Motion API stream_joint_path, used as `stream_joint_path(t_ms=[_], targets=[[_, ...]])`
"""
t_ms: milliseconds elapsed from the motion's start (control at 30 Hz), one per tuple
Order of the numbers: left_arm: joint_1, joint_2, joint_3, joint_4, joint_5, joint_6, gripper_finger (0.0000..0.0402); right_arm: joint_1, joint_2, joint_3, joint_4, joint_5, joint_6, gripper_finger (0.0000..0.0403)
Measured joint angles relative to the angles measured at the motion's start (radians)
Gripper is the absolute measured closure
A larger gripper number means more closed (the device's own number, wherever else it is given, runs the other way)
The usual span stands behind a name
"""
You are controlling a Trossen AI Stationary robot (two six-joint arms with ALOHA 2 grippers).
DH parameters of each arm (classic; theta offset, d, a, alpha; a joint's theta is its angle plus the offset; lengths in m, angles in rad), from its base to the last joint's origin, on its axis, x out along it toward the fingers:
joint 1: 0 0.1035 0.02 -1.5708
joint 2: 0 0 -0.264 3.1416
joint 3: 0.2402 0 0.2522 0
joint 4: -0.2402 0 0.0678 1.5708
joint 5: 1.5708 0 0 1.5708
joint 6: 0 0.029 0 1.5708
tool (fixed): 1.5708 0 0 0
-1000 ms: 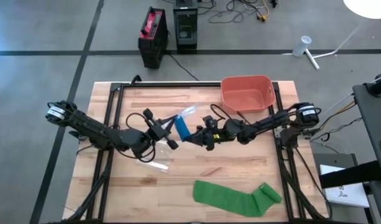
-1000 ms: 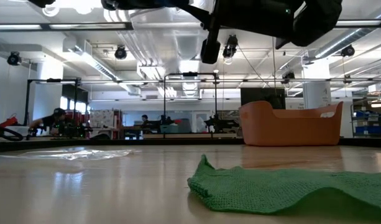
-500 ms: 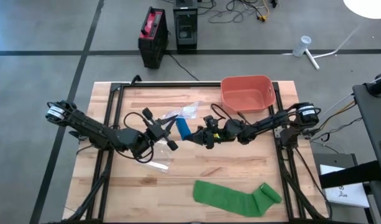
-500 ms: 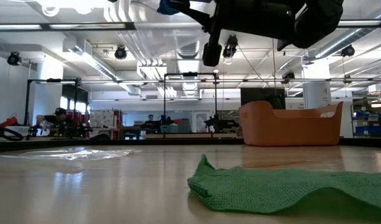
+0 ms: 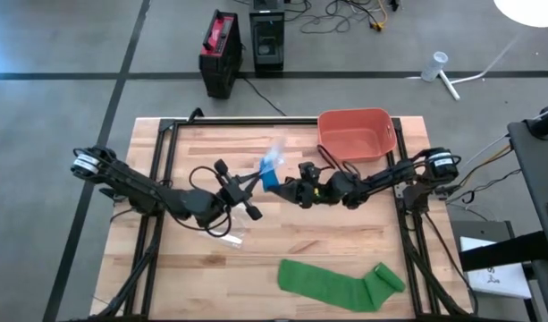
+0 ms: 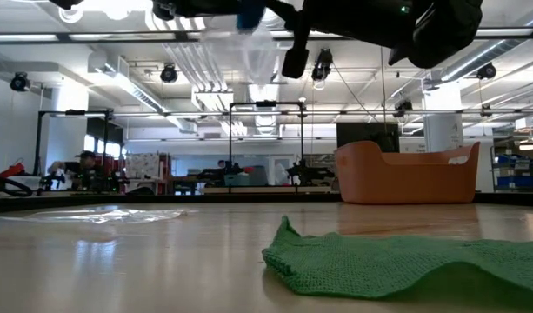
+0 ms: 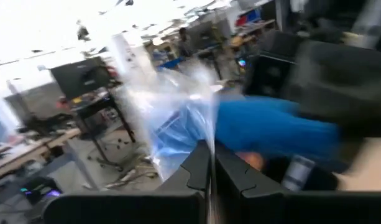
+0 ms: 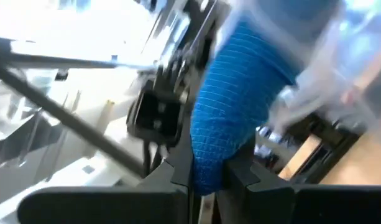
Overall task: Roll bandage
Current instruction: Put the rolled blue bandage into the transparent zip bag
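In the overhead picture I see both arms meeting near the middle of the table (image 5: 256,277), raised off the wood. My right gripper (image 5: 282,188) is clamped on the blue bandage roll (image 5: 270,179), which sits just left of centre, below the left corner of the orange bin (image 5: 354,132). My left gripper (image 5: 252,181) is pinched tight on the clear plastic wrapper (image 5: 273,161) that trails up from the roll. A green bandage (image 5: 341,284) lies partly unrolled at the lower right, with another scrap of clear plastic (image 5: 227,238) at lower left centre.
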Motion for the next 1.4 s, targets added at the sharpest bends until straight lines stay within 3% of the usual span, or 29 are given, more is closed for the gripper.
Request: stream_joint_path(t_ms=[267, 467, 700, 800, 1200, 1400], targets=[[-0.007, -0.001, -0.002, -0.008, 0.026, -0.035, 0.0401, -0.014, -0.003, -0.015, -0.011, 0.086, -0.018, 0.0369], [-0.011, -0.002, -0.002, -0.024, 0.026, -0.018, 0.0401, -0.015, -0.006, -0.008, -0.056, -0.042, 0.049, 0.0369], [-0.023, -0.002, -0.002, -0.047, 0.012, -0.021, 0.0402, -0.016, -0.010, -0.008, -0.165, -0.034, 0.156, 0.0369], [-0.029, -0.002, -0.002, -0.086, 0.004, -0.082, 0.0402, -0.017, -0.009, -0.008, -0.179, 0.047, 0.135, 0.0365], [-0.039, -0.007, 0.009, -0.171, -0.018, -0.314, 0.0401, -0.026, -0.007, -0.011, -0.368, 0.140, 0.098, 0.0306], [-0.031, -0.008, 0.009, -0.349, -0.002, -0.521, 0.0402, -0.020, -0.011, 0.032, -0.365, 0.144, 0.036, 0.0266]])
